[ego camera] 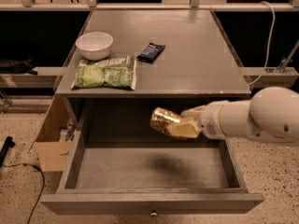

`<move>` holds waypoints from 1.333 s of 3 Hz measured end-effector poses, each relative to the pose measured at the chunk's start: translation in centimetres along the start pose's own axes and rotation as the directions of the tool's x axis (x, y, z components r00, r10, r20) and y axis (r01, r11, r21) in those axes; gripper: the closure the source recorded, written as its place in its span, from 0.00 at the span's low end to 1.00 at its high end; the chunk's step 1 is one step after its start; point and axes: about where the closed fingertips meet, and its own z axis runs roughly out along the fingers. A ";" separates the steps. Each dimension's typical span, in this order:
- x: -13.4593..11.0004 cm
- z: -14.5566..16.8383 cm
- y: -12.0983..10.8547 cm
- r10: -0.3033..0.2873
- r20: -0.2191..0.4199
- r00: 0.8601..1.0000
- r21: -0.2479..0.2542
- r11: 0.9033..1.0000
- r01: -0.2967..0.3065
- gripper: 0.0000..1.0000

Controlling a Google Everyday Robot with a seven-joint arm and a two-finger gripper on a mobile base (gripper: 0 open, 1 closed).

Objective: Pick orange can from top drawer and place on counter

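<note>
**Can gripped in mid-air over the open drawer**

Nearest: the drawer stands pulled out, with its front board across the bottom of the view. A small round knob sits at the board's centre, close to the lower frame edge. A dim shadow lies on the drawer floor under the can.

Above that floor and clear of it is the can, golden-brown and mottled. It is tilted, with its free end to the left, and sits just below the level of the desk's front edge. The tool is clenched on the can's right part. Its pale fingers cover that end, so the can's full length is not seen.

The white arm comes in from the right and is cut off by the frame. It hides the drawer's right rear corner.

To the left, on the speckled floor, there is a cardboard box; its contents are hard to make out. A thin dark cable lies near it.

Farther back is the desk, with a grey top. A green bag lies at its front left, a white bowl is just behind the bag, and a dark snack bar is to the right of the bowl.

Farthest back, a white cord hangs at the right. The background is dark and unreadable.
</note>
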 end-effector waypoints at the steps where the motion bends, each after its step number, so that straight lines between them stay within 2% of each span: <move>1: -4.0 -1.1 -1.7 -0.032 0.062 0.998 0.029 0.999 0.030 1.00; 2: -7.8 -3.2 -3.6 -0.088 0.093 0.992 0.073 0.994 0.081 1.00; 3: -9.5 -6.0 -5.3 -0.123 0.099 0.987 0.116 0.987 0.111 1.00; 4: -11.8 -9.4 -6.7 -0.166 0.107 0.980 0.174 0.974 0.146 1.00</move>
